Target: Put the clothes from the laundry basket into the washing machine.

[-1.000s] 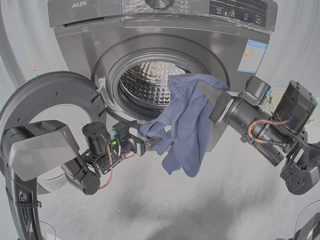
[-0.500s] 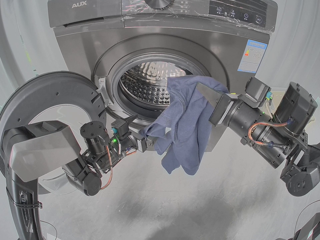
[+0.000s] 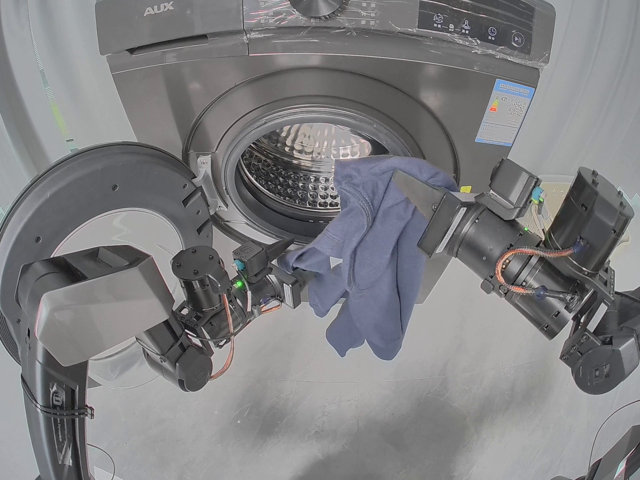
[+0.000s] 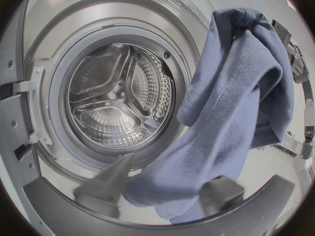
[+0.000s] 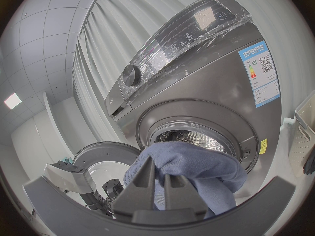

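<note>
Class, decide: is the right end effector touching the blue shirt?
Touching. The right wrist view shows the right end effector closed on a fold of the blue shirt, and the cloth drapes over its fingers.

There's the blue garment [image 3: 373, 248], hanging bunched in mid-air just in front of the right rim of the washing machine [image 3: 167, 95] opening. Its door [image 3: 100, 181] stands wide open on the left.

free: left and middle of the grey washing machine's round steel drum mouth [image 3: 293, 168] | blocked: right part, crossed by the hanging blue cloth garment [image 3: 373, 248] and the right gripper [image 5: 159, 172] gripping it | left flank: round dark door [image 3: 100, 175] swung wide | behind garment: seemingly open, poorly seen
</note>
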